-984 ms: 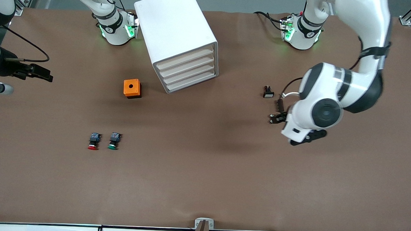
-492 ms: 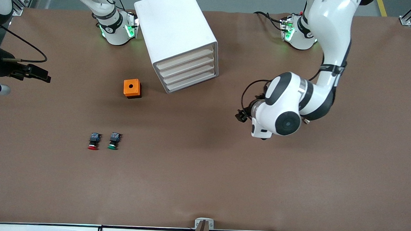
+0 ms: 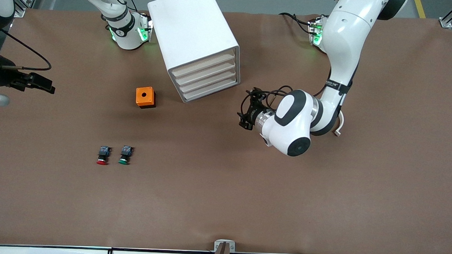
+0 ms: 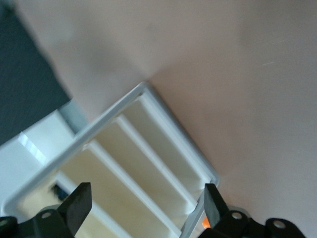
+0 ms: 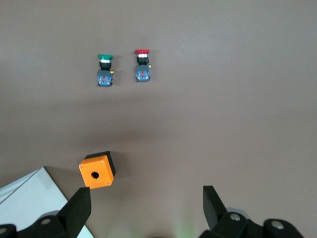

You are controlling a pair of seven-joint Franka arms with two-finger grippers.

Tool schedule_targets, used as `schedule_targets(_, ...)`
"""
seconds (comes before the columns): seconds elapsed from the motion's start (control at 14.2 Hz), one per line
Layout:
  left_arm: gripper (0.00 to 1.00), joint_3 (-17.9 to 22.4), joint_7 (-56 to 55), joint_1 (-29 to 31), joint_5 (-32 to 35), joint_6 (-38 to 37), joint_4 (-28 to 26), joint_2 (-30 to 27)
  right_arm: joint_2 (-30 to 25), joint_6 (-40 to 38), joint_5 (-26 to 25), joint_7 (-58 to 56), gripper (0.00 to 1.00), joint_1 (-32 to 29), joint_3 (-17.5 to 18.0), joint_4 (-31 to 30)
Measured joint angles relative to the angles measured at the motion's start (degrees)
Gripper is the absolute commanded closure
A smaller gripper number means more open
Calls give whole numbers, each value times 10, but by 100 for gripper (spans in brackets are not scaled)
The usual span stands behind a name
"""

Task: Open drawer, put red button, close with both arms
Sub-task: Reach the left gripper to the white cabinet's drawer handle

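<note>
Facing the drawers, my left gripper hangs with jaws apart, empty. My right gripper waits spread, well apart from the red button.

Two white jointed arms with black joint bands.
Green lights glow at both bases; black cables loop around the left wrist.

red button cap, green-capped switch, orange box, white cabinet, brown table
</note>
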Motion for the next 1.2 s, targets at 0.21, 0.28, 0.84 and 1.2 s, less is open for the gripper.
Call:
schedule_targets(0.21,0,-16,-102,-1,-65,-19,1,25,12,22,0,0,0,1,2,-1)
schedule_targets(0.28,0,-22,-134,-1,-81,-20,1,34,16,31,0,0,0,1,3,-2)
schedule_targets(0.84,32,-42,-288,-3,-160,-51,1,113,47,88,1,3,0,5,6,-14)
schedule_targets(1.2,42,-63,-317,-14,-164,-69,-1,124,89,127,2,73,0,31,7,-18)
